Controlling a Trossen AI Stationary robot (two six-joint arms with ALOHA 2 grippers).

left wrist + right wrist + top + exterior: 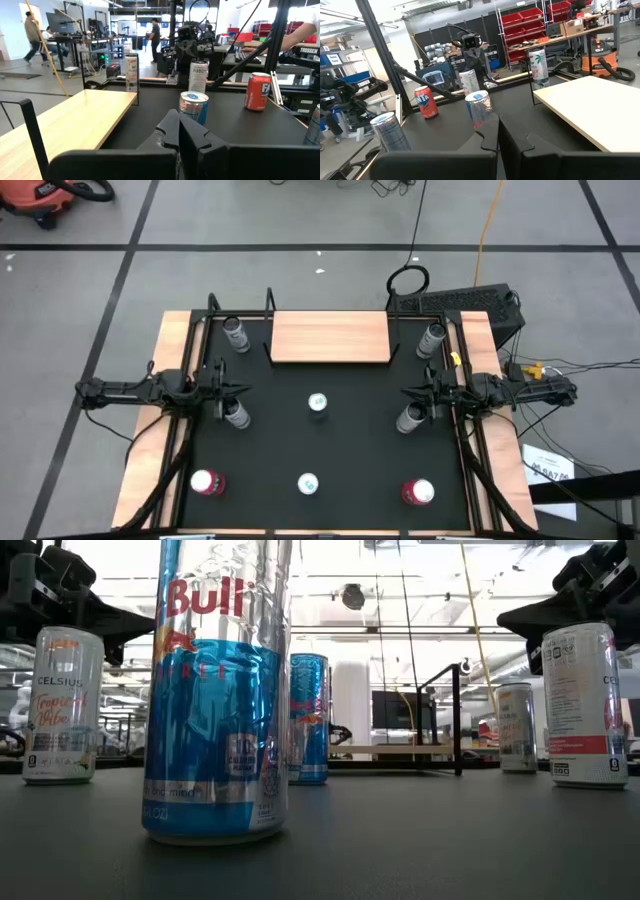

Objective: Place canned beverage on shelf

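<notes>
Up top, the shelf sits bare at the table's back. Both pincers, left and right, are squeezed shut, holding nothing. One blue can is cut off in the low view.

shelf: pale smooth wood | mat: matt black | cans: glossy metal

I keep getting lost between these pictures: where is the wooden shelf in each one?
High view: shelf at top centre.
Low view: far back, right of centre.
Left wrist view: lower left.
Right wrist view: right side.
Landmark: the blue can in front of it shows in all four.
</notes>
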